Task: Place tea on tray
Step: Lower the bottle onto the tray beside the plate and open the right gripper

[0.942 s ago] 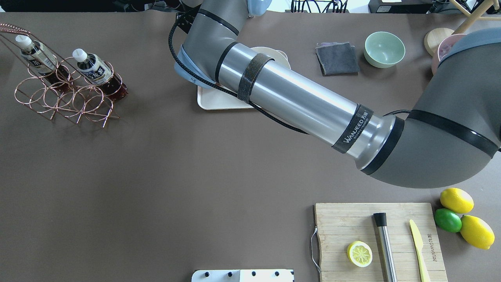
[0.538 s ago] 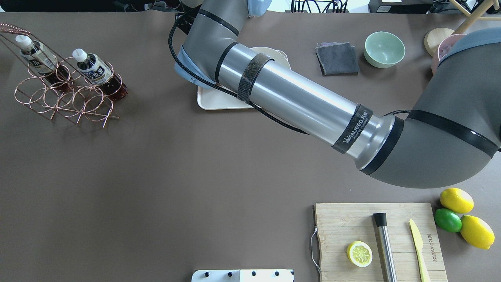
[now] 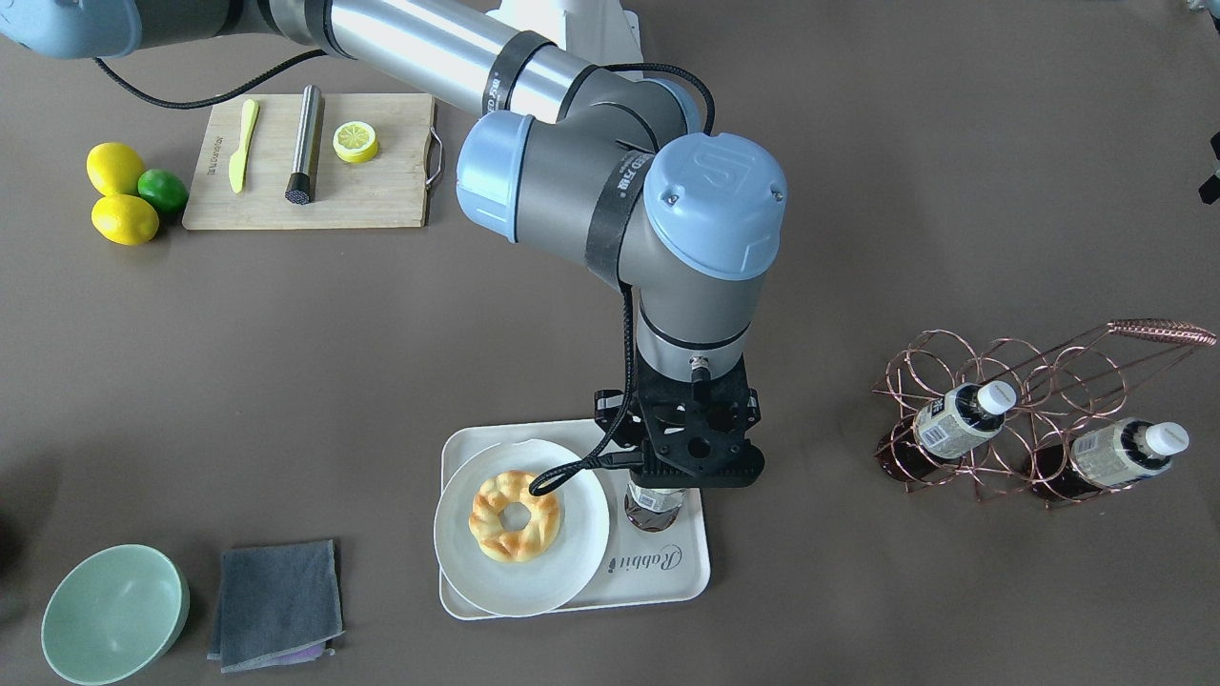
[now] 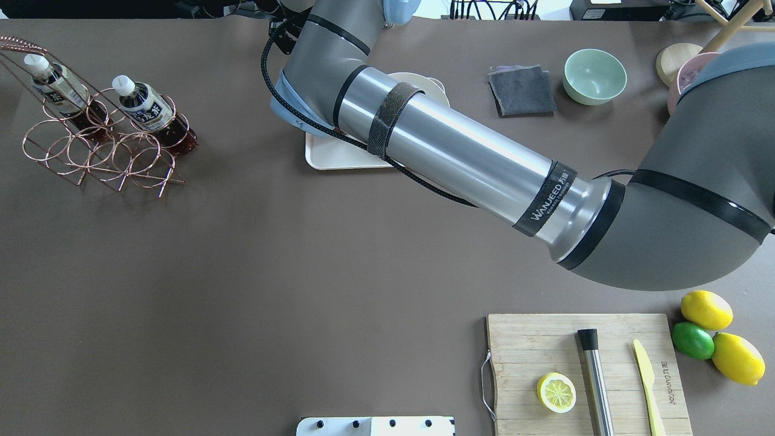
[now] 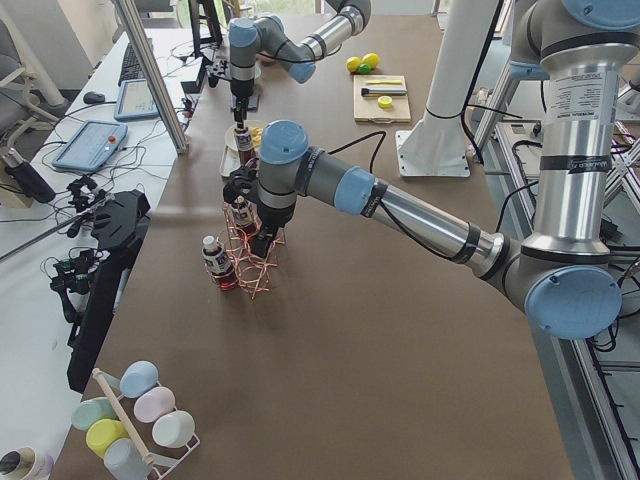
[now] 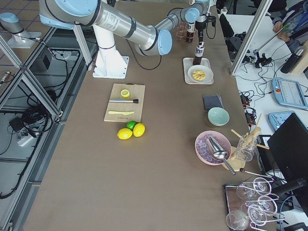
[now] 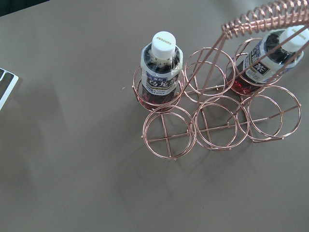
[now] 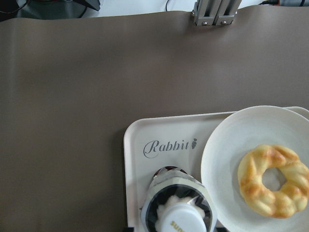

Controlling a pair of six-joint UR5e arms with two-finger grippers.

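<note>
Tea (image 3: pixel 654 503) upright on tray (image 3: pixel 681 572) beside plate (image 3: pixel 572 562), directly under R tool (image 3: pixel 679 474).

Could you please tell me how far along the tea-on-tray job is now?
Looks done: the small clear plastic bottle of dark tea stands upright on the white rounded plastic tray, beside the round white doughnut plate. In hand: the right claw hangs over it; grip unclear. Remaining: let go if holding, then withdraw.

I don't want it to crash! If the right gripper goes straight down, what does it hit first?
Probably the tea, standing on the tray right under the right gripper. How close is unclear.
</note>
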